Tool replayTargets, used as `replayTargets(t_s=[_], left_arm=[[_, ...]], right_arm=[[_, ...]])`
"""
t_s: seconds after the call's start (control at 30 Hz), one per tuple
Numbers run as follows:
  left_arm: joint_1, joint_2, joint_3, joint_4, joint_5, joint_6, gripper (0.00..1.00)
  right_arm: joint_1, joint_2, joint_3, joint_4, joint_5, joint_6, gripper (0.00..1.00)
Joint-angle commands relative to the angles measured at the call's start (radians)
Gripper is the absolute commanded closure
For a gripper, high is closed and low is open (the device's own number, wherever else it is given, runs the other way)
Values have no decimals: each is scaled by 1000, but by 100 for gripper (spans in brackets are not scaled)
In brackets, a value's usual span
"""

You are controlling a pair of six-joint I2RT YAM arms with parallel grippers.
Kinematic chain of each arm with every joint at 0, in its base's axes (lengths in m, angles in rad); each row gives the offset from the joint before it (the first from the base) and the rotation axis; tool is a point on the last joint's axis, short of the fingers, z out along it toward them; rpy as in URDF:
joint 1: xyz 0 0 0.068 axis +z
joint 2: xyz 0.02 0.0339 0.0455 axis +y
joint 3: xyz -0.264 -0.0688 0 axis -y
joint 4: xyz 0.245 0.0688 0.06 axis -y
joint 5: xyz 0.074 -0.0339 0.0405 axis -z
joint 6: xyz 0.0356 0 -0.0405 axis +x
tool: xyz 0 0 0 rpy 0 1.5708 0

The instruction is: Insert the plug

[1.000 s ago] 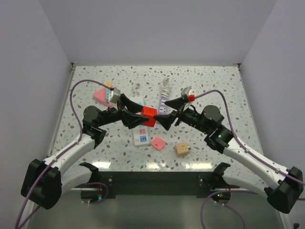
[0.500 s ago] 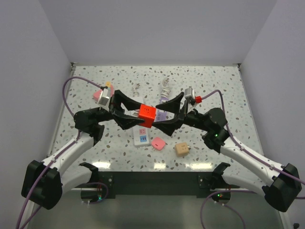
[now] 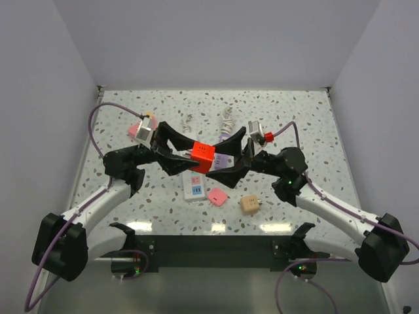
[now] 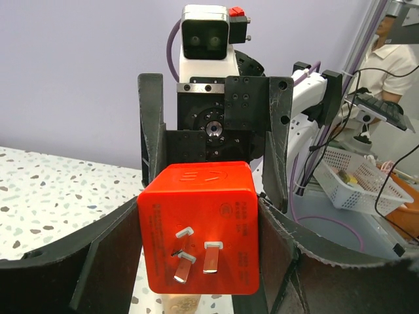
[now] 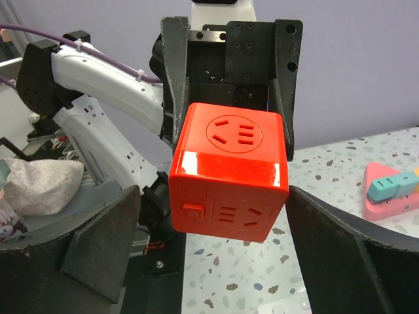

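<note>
The plug is a red cube (image 3: 203, 157) with three metal prongs (image 4: 196, 252) on one face and sockets on others (image 5: 243, 134). It hangs in the air over the middle of the table. My left gripper (image 3: 192, 159) is shut on it, with its fingers (image 4: 98, 261) pressed to two opposite sides. The prongs face the left wrist camera. From the right, my right gripper (image 3: 221, 167) stands open. Its fingers (image 5: 98, 252) straddle the cube's far end (image 5: 229, 176), and a gap shows on the left side.
Under the arms lie a white power strip (image 3: 194, 187), a pink adapter (image 3: 217, 195) and a beige cube adapter (image 3: 249, 205). A purple strip (image 3: 223, 159) is partly hidden. A pink triangular block (image 3: 135, 130) lies at the back left and white cables (image 3: 228, 121) at the back.
The left wrist has lifted and turned with the red cube still in its grip. The right gripper has moved left, closing in until its open fingers straddle the cube.
</note>
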Motion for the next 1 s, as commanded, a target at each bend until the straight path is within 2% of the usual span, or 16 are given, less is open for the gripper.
replayTargets(t_s=[0.0,0.13,0.27,0.43,0.47,0.5,0.57,0.6,0.63,0.7,0.73,0.77,0.9,0.97], left_arm=[[8,5,27,178,-20,-34,100],[8,21,11,220,-30,-55,100],[8,38,-5,298,-35,-93,100],[6,73,-10,359,-37,-130,100],[6,81,-12,364,-32,-133,100],[8,84,-12,362,-29,-133,100],[8,92,-5,282,-34,-78,100],[8,94,-1,169,-47,-43,95],[8,94,7,114,-56,26,89],[8,92,11,-25,-89,90,71],[9,90,16,-67,-99,144,60],[11,87,15,-101,-109,166,39],[52,80,2,-197,-130,212,3],[77,72,-16,-207,-138,221,0]], right_arm=[[-1,11,11,80,-20,22,6],[6,45,22,99,-13,26,12],[8,91,30,132,-11,48,31],[11,126,31,175,15,69,49],[11,131,30,176,21,66,60],[11,131,28,176,35,63,66],[11,116,27,139,94,43,91],[11,109,27,124,114,34,100],[11,102,28,85,134,8,100],[9,74,34,35,188,-23,100],[8,65,40,-19,208,-47,100],[5,57,47,-56,225,-63,100],[-7,16,102,-272,347,-147,100],[-20,19,143,-381,371,-178,100]])
